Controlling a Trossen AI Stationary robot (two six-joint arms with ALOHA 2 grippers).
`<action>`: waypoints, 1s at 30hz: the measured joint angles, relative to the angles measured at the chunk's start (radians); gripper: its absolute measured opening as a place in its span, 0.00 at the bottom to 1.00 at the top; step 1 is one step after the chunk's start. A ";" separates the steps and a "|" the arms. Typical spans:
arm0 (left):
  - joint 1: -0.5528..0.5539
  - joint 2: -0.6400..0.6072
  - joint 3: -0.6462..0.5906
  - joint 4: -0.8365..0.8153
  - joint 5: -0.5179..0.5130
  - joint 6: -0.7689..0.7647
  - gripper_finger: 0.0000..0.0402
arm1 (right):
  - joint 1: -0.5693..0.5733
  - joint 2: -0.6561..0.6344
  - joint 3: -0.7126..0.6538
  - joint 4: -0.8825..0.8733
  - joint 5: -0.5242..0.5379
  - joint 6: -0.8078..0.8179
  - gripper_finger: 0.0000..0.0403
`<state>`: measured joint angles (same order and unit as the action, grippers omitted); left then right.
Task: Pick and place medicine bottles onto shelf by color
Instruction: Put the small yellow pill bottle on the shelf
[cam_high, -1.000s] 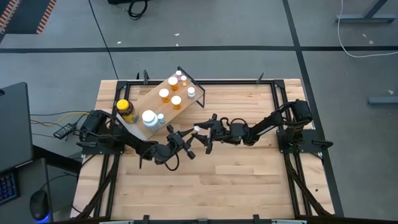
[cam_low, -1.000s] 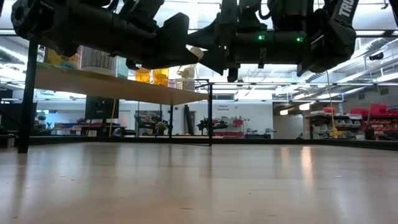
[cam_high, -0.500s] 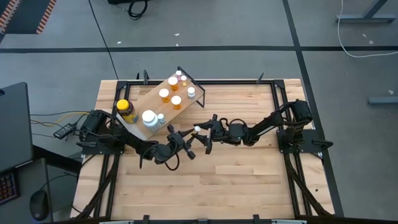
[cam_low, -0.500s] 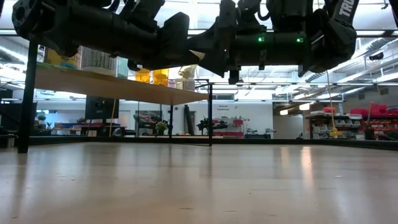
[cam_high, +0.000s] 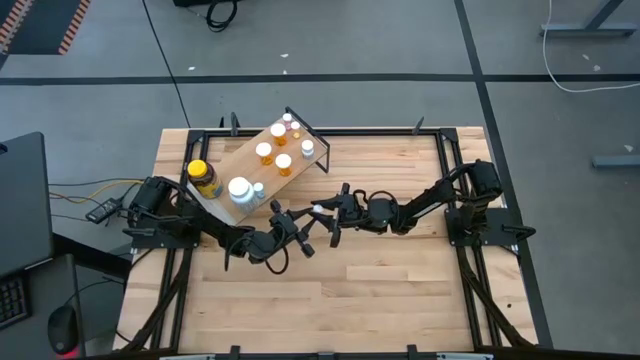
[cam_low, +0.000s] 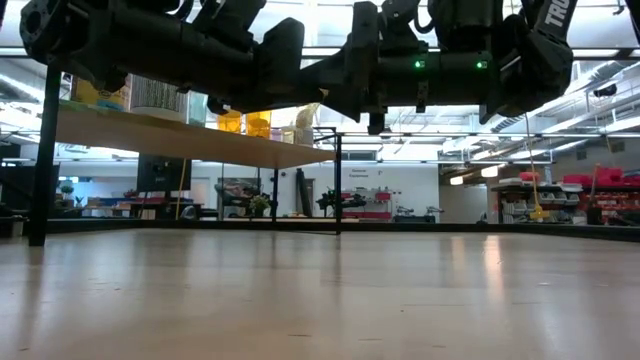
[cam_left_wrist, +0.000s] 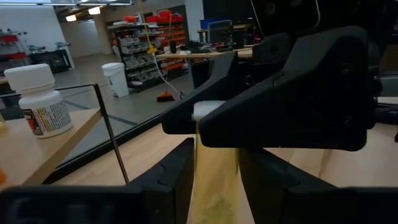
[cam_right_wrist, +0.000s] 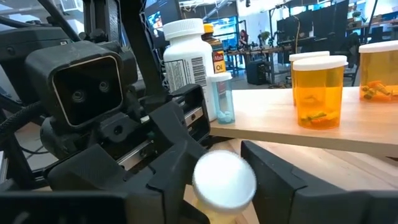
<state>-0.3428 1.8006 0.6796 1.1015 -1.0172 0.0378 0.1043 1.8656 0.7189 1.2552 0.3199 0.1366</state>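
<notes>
Looked like a light, slick plastic yellowish vial (cam_left_wrist: 214, 168); right gripper (cam_high: 322, 212) pinched its white-capped end, left gripper (cam_high: 300, 222) loosely held the body.

Lighting, overhead view: even, bright, diffuse; my arms cast only faint soft shadows on the tabletop (cam_high: 380, 290).

Lighting, table-level view: strongly backlit. Ceiling strip lights (cam_low: 560, 118) blaze behind, my arms read as near-black silhouettes, and a pale sheen lies across the wood.

Focus, my left wrist view: my own fingers (cam_left_wrist: 180, 180) soft and blurred up close; white-capped bottle (cam_left_wrist: 38, 99) sharper.

Focus, my right wrist view: near white cap (cam_right_wrist: 224, 177) blurred; orange vials (cam_right_wrist: 317, 90) crisp and glowing; background hazy.
</notes>
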 joint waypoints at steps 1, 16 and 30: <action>0.000 0.000 0.000 0.000 0.000 0.000 0.33 | 0.000 0.000 0.000 0.000 0.000 -0.001 0.39; 0.000 0.000 0.000 0.000 0.000 0.001 0.32 | 0.000 0.000 0.000 0.000 0.000 -0.041 0.32; 0.000 0.000 0.000 -0.017 -0.005 0.009 0.30 | 0.000 0.000 0.000 -0.009 0.000 -0.075 0.34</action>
<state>-0.3428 1.8004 0.6792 1.0847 -1.0224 0.0467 0.1043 1.8656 0.7189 1.2467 0.3202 0.0614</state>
